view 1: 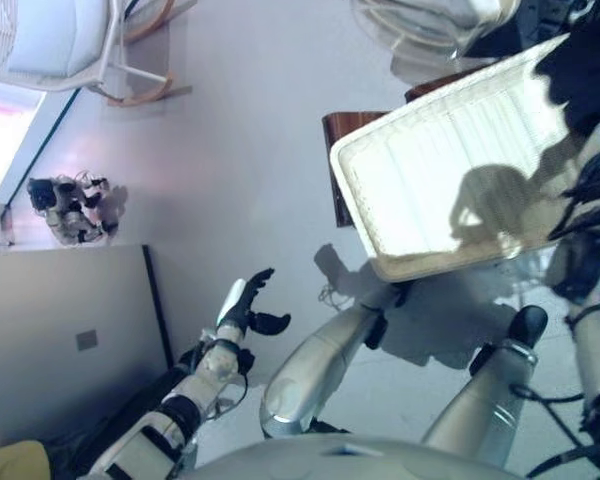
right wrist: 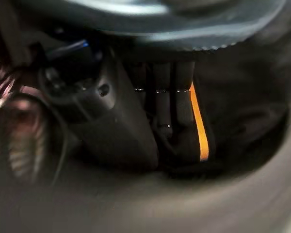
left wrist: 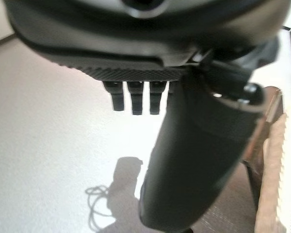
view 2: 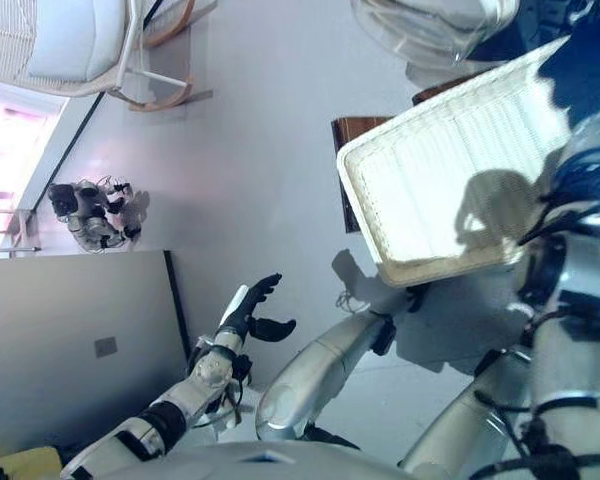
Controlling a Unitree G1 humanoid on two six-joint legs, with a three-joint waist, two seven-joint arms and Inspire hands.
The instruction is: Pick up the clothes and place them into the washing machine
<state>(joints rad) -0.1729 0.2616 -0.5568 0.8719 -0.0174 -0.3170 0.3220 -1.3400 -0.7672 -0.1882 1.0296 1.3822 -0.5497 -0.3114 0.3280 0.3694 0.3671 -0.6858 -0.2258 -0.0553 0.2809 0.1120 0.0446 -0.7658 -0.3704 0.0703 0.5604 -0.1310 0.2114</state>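
Left hand (view 1: 248, 308) idle, fingers apart, empty. Right hand (right wrist: 150, 121) clamped on dark cloth (right wrist: 233, 111) with orange stripe. Risk: loose folds slipping out or snagging basket (view 1: 450, 170) rim.

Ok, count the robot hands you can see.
2. The left hand is open above the floor; the right hand is by the white basket, against dark cloth with an orange stripe.
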